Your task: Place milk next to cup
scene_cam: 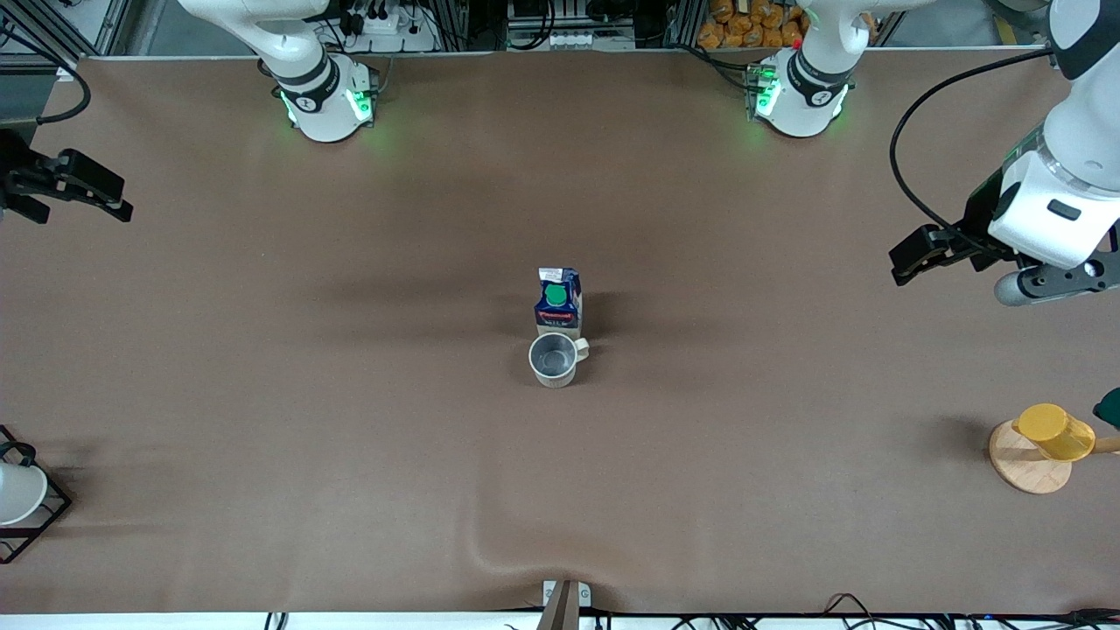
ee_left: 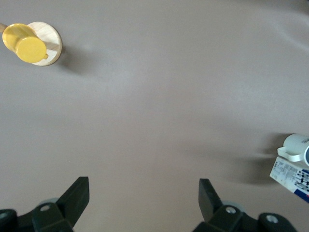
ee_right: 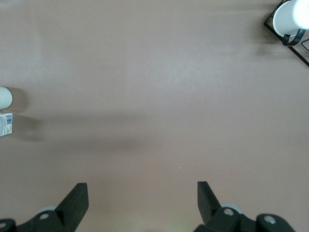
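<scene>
The milk (scene_cam: 558, 302), a dark blue carton with a green cap, stands upright at the table's middle. The cup (scene_cam: 553, 359), pale grey-white with a stubby handle, stands right against it, nearer to the front camera. Both show at the edge of the left wrist view, milk (ee_left: 292, 177) and cup (ee_left: 297, 146), and of the right wrist view, milk (ee_right: 5, 124) and cup (ee_right: 5, 97). My left gripper (scene_cam: 910, 258) is open and empty, up over the table at the left arm's end. My right gripper (scene_cam: 114, 199) is open and empty, up over the right arm's end.
A yellow cup hangs on a wooden mug stand at the left arm's end, near the front camera. A white cup in a black wire rack (scene_cam: 22, 499) stands at the right arm's end. A wrinkle in the brown table cover (scene_cam: 490, 551) lies near the front edge.
</scene>
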Available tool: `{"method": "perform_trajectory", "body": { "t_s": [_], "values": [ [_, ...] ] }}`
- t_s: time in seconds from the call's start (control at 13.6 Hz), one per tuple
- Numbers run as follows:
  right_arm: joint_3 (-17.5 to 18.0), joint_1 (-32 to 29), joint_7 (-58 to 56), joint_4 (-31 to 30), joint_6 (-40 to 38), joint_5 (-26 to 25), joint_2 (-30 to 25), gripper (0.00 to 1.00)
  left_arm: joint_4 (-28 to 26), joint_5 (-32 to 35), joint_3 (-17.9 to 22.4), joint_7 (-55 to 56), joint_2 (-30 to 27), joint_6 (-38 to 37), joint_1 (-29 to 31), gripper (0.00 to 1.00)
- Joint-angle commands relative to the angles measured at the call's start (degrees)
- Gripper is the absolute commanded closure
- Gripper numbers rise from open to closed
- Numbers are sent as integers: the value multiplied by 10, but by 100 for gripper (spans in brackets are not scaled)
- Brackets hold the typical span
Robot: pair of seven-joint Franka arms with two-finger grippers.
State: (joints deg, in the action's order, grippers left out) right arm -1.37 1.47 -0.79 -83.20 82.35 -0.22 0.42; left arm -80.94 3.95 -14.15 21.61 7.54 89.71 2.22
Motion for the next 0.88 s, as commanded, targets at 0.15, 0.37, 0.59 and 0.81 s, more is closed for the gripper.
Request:
{"method": "perform_trajectory", "body": {
  "t_s": [0.15,0.37,0.59,0.81],
  "values": [
    [0,3,-3,-3,3,-7,-3,0,-107,-6,3,-19,-94,14,8,0],
    [-1,3,-3,-3,2,-7,-3,0,-119,-17,18,-56,-109,11,3,0],
    [-1,3,-3,-3,3,-8,-3,0,-116,-11,19,-78,-110,6,6,0],
    [0,4,-3,-4,3,-7,-2,0,-116,-34,60,-118,-111,7,-4,0]
  ]
}}
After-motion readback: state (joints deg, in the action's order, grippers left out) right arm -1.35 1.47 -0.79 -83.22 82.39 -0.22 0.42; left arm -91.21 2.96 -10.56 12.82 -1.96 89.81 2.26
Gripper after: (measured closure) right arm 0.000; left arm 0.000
